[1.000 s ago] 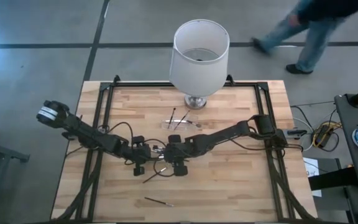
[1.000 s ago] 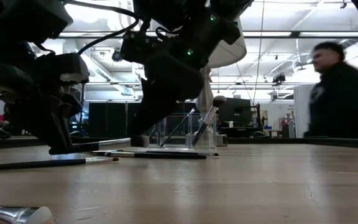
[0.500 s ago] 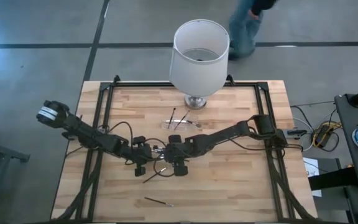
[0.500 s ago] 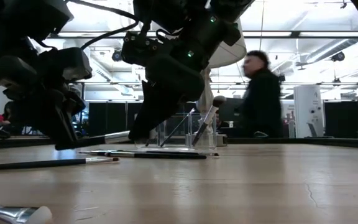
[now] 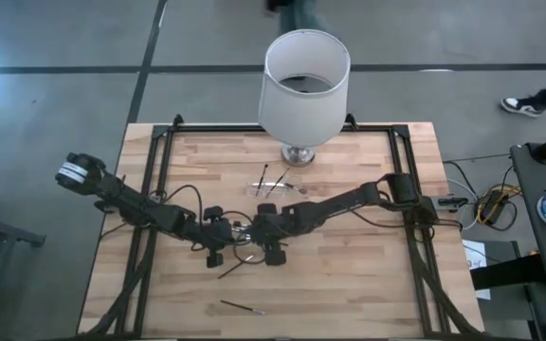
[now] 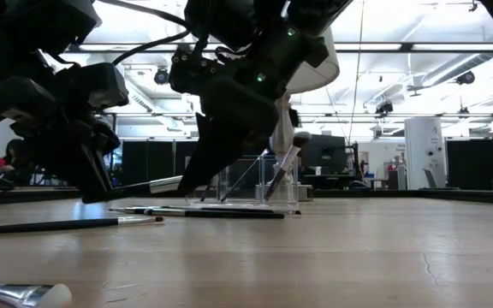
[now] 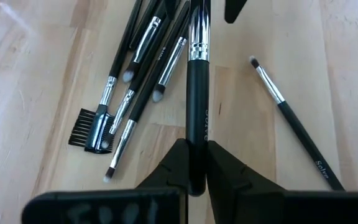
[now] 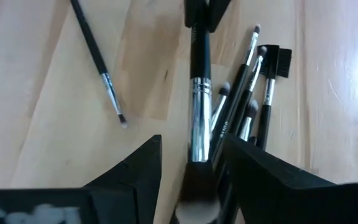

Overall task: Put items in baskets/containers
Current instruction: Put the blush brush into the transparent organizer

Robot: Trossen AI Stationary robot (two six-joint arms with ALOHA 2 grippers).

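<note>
The left gripper (image 7: 196,163) pinches a brush (image 7: 197,93) whose bristle end sits between the right gripper's (image 8: 191,163) spread fingers; close squarely before releasing.

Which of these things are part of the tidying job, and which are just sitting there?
Part of the job:
- big brush pinched in the left hand
- right hand open around it
- loose brushes
- clear holder

Just lying about:
- white lampshade
- its metal base
</note>
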